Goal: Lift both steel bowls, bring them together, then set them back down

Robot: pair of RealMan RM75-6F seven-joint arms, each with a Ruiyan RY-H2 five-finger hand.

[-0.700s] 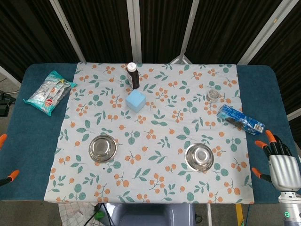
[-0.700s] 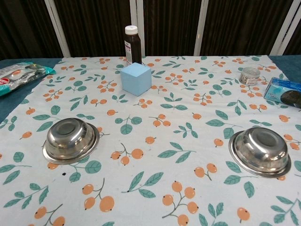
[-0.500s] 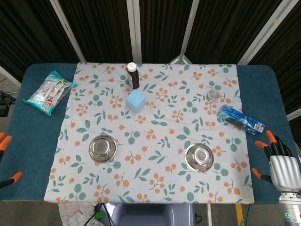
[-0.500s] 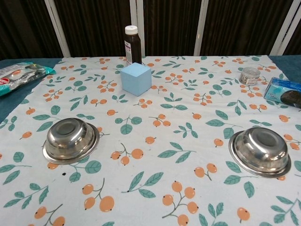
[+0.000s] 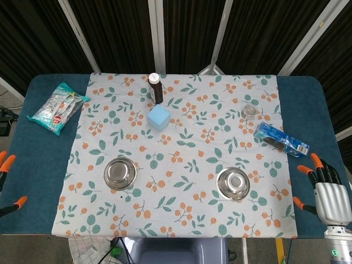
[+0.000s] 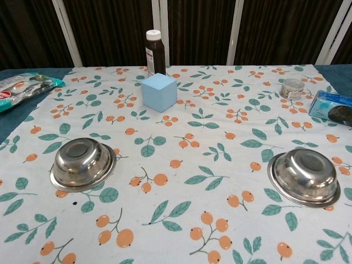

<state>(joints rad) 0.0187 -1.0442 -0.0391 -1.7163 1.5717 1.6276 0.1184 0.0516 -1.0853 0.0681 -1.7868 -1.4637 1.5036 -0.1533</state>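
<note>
Slightly more of the left hand (image 5: pixel 5 184) is seen at the tabletop's (image 5: pixel 33 181) left edge; only spread orange fingertips show, nothing held. Right hand (image 5: pixel 328 192) is seen released, fingers spread, at the right edge. 2 steel bowls, left bowl (image 5: pixel 120 173) and right bowl (image 5: pixel 232 183), are set well apart on the floral cloth (image 5: pixel 181 148).

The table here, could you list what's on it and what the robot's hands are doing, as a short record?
left bowl: steel, upside down on the cloth, untouched
right bowl: steel, upside down, untouched
left hand: only orange fingertips at the table's edge, holding nothing
right hand: open beside the table, holding nothing
blue cube: behind the bowls
dark bottle: upright behind the cube
snack bag: far left
small jar: far right
blue packet: right edge
</note>
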